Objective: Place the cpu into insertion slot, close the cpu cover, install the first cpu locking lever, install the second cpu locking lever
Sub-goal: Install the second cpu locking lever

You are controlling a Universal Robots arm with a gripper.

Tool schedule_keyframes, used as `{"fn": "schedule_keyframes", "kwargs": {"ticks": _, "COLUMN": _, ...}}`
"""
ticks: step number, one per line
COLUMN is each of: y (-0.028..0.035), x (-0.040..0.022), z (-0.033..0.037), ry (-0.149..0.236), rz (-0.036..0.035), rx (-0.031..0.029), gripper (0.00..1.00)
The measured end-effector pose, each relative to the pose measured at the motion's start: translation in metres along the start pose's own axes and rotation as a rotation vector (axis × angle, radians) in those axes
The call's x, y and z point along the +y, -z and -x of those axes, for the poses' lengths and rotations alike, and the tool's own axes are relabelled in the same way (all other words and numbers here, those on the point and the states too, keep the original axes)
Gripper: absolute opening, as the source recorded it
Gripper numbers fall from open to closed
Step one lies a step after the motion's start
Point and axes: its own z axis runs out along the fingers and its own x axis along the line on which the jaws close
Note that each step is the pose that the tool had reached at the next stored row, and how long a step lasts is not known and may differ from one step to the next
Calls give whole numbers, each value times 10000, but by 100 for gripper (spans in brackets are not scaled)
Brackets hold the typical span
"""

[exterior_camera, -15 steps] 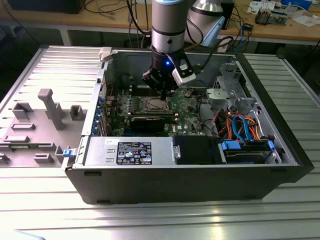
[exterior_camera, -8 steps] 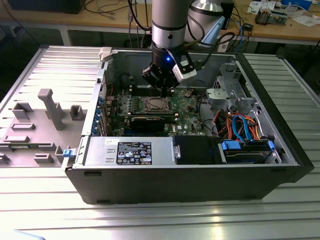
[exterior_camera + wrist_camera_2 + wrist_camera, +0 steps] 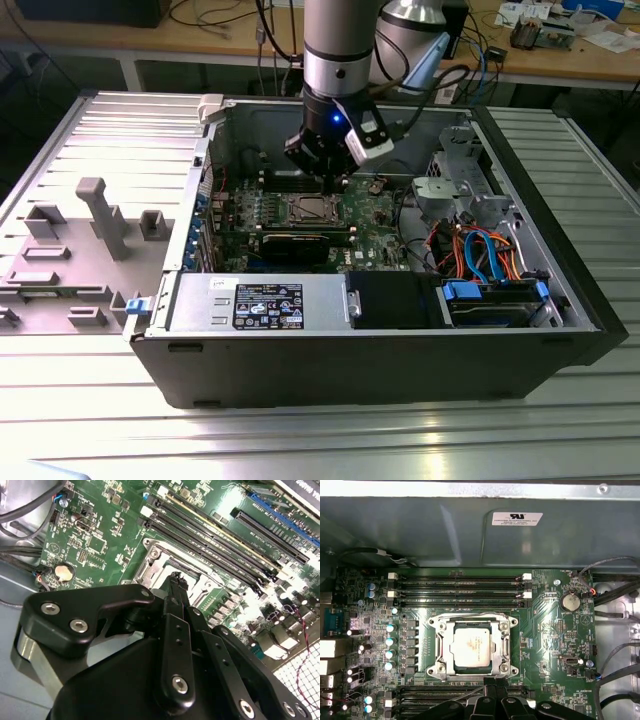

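Ribbed grey metal makes up the table (image 3: pixel 320 440) that we see across the bottom of the exterior view, and an open computer case (image 3: pixel 360 350) lies on it in the middle of the frame. We see the green board (image 3: pixel 375 215) flat inside the case. At the top middle of the frame the silver arm (image 3: pixel 338 50) comes down, and its gripper (image 3: pixel 318 172) hangs just above the board, close to the socket. In the first wrist view we look straight down on the insertion slot (image 3: pixel 436 667) in the middle of the frame. The cpu (image 3: pixel 472 647) lies flat inside it with its pale metal top showing. The cpu cover (image 3: pixel 443 647) lies down flat around the chip like a picture frame. The black fingertips (image 3: pixel 490 684) poke in at the bottom middle of that frame, right at the edge of the socket. In the second wrist view the fingers (image 3: pixel 176 587) look pressed close together with their tip at the socket's rim, and they hold nothing. Orange and blue cables (image 3: pixel 480 255) sit at the right of the exterior view.
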Motion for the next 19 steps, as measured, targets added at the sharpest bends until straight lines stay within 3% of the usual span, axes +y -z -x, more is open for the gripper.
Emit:
{"fn": "schedule_keyframes", "kwargs": {"ticks": 9, "y": 4, "x": -85, "z": -3, "ry": -1, "rz": 0, "rx": 2, "gripper": 11}}
{"fn": "schedule_keyframes", "kwargs": {"ticks": 12, "y": -55, "x": -122, "z": -54, "ry": 53, "rz": 3, "rx": 88, "gripper": 11}}
{"fn": "schedule_keyframes", "kwargs": {"ticks": 16, "y": -107, "x": -131, "z": -102, "ry": 143, "rz": 6, "rx": 116, "gripper": 11}}
{"fn": "schedule_keyframes", "kwargs": {"ticks": 19, "y": -160, "x": -152, "z": -178, "ry": 193, "rz": 8, "rx": 122, "gripper": 11}}
